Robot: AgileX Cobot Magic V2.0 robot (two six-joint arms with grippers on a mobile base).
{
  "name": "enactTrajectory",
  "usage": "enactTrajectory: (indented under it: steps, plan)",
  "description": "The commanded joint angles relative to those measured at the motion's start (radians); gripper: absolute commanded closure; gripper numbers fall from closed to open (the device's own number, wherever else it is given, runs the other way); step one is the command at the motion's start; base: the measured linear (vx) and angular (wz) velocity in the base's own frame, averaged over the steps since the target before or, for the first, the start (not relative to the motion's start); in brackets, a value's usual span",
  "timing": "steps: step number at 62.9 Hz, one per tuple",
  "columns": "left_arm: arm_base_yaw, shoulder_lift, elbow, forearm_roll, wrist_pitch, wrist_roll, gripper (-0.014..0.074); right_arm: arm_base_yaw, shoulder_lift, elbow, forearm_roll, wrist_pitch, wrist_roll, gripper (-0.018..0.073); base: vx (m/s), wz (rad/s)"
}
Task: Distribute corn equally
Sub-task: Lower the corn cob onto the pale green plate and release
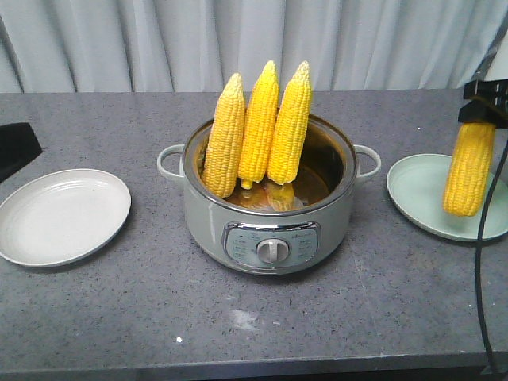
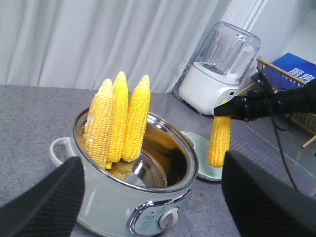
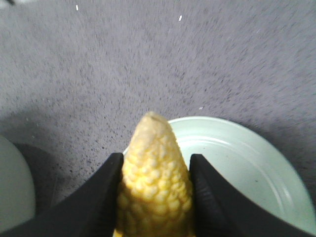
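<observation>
1 cob (image 1: pixel 469 168) in right tool (image 3: pixel 156 192), above plate (image 1: pixel 413 194)

Three cobs (image 1: pixel 259 123) stand in the pot (image 1: pixel 206 214), left plate (image 1: pixel 62 216) beside it, fourth cob (image 1: pixel 468 168) above right plate (image 1: pixel 417 190).

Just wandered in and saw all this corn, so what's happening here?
A two-armed robot is sharing out corn. Its right gripper is clamped on one cob, holding it upright over the pale green plate. Three cobs stand leaning in the cooker pot in the middle. The white plate on the other side has no corn, and the left gripper is open, holding nothing.
</observation>
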State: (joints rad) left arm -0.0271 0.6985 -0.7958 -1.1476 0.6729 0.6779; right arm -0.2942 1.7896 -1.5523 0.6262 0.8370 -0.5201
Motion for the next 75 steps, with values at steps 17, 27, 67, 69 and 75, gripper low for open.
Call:
enactTrajectory:
  steps: [17, 27, 67, 69, 75]
  plan:
    - [0.0, 0.002, -0.034, -0.05, -0.021, 0.004, 0.0038, -0.005, 0.024, -0.03, 0.098, -0.045, -0.053, 0.0559, 0.0, 0.0]
    - [0.0, 0.002, -0.034, -0.05, -0.021, 0.004, 0.0038, -0.005, 0.03, -0.033, 0.096, -0.042, -0.05, 0.0536, 0.0, 0.0]
    - [0.0, 0.002, -0.034, -0.053, -0.016, 0.004, 0.0038, -0.005, 0.027, -0.041, 0.09, -0.068, -0.103, 0.0097, 0.0, 0.0]
    - [0.0, 0.002, -0.034, -0.053, -0.016, 0.004, 0.0038, -0.005, 0.026, -0.049, 0.087, -0.068, -0.103, 0.0096, 0.0, 0.0]
    - [0.0, 0.006, -0.034, -0.061, -0.021, 0.004, 0.0038, -0.005, 0.018, -0.089, 0.084, -0.051, -0.099, 0.0096, 0.0, 0.0]
